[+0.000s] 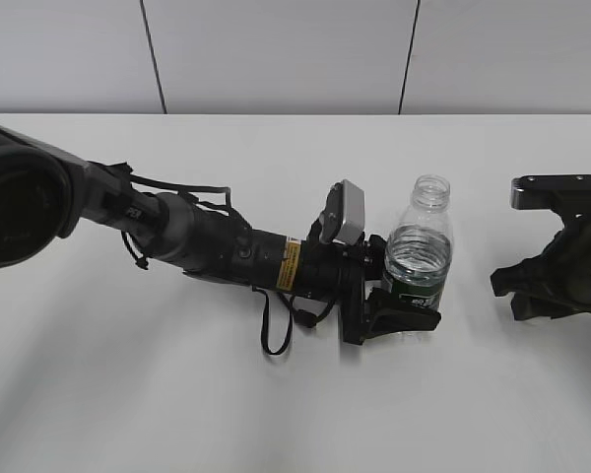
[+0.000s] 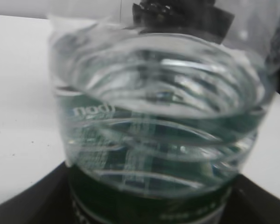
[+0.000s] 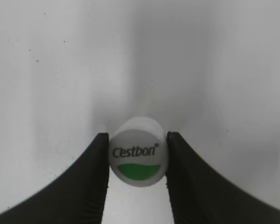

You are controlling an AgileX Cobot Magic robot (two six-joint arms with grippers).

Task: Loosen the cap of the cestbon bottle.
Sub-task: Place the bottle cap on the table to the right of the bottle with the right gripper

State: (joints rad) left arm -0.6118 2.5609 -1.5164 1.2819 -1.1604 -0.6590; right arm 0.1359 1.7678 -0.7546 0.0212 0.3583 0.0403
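A: How much free space is on the white table (image 1: pixel 276 424)?

B: Much bare surface in front and on the left side. The long dark left arm (image 1: pixel 207 241) lies low across the middle.

A: And the small clear ribbed plastic bottle with the dark green label (image 1: pixel 419 258)?

B: It stands upright right of centre, neck open, well apart from the table edges. The left gripper (image 1: pixel 399 313) is clamped on its lower green part.

A: The right gripper (image 3: pixel 138 161)?

B: It is near the right edge, narrowly open, its two black fingers (image 3: pixel 91 179) pressing the small round white plastic cap with a green patch (image 3: pixel 138 158) from both sides, away from the bottle.
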